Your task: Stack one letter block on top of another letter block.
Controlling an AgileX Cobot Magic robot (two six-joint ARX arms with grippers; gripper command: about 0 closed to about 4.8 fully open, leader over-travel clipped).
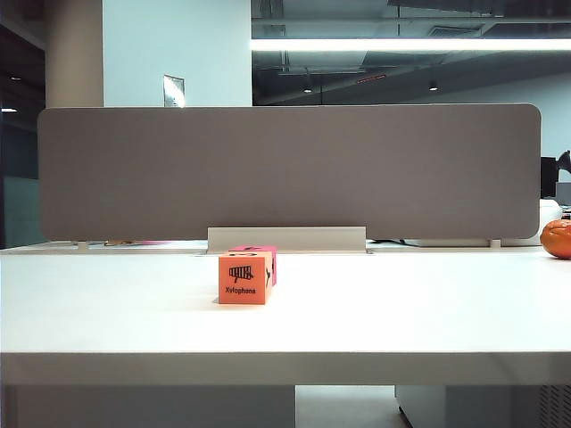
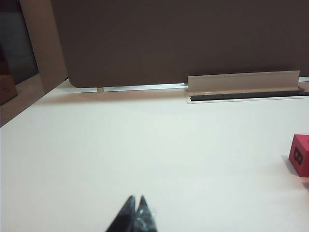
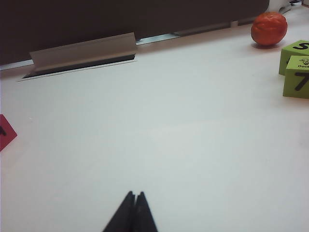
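The orange letter block (image 1: pixel 243 278) with a xylophone drawing and the word "Xylophone" stands mid-table. The pink-red letter block (image 1: pixel 264 259) sits right behind it, touching or nearly so and partly hidden. Neither gripper shows in the exterior view. My left gripper (image 2: pixel 135 198) is shut and empty, high over bare table, with the pink-red block (image 2: pixel 301 154) well off to its side. My right gripper (image 3: pixel 134 194) is also shut and empty, far from a red corner of that block (image 3: pixel 5 131) at the frame edge.
A grey divider panel (image 1: pixel 285 169) with a metal cable cover (image 1: pixel 285 238) closes off the table's far side. An orange round fruit (image 1: pixel 558 238) lies at the far right. Two green letter blocks (image 3: pixel 296 76) stand near the fruit (image 3: pixel 268 28).
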